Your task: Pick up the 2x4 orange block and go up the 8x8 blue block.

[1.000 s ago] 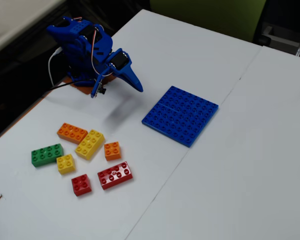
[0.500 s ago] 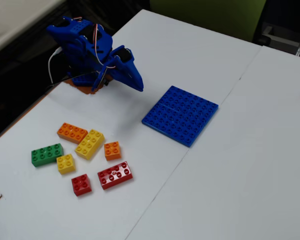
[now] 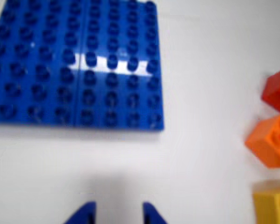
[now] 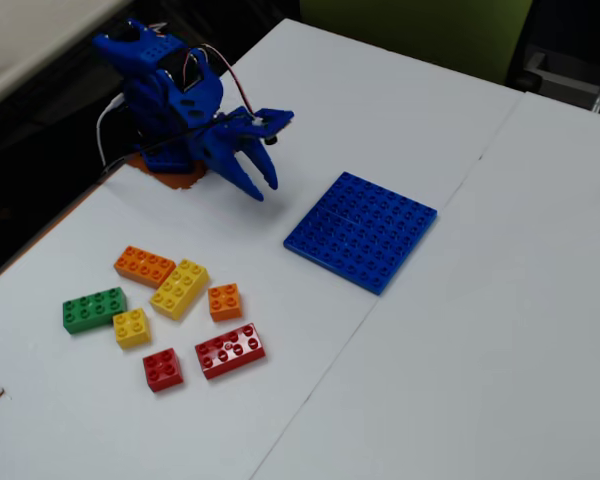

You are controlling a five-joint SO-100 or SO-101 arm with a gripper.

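Observation:
The 2x4 orange block lies flat on the white table at the back of a cluster of bricks, touching the yellow long brick. The 8x8 blue block lies flat to the right of the cluster; in the wrist view it fills the upper left. My gripper hangs open and empty above the table, between the arm's base and the blue plate, well apart from the orange block. In the wrist view only its two blue fingertips show at the bottom edge, spread with bare table between them.
Around the orange block lie a green brick, a small yellow brick, a small square orange brick, a small red brick and a long red brick. Red, orange and yellow bricks are cut by the wrist view's right edge.

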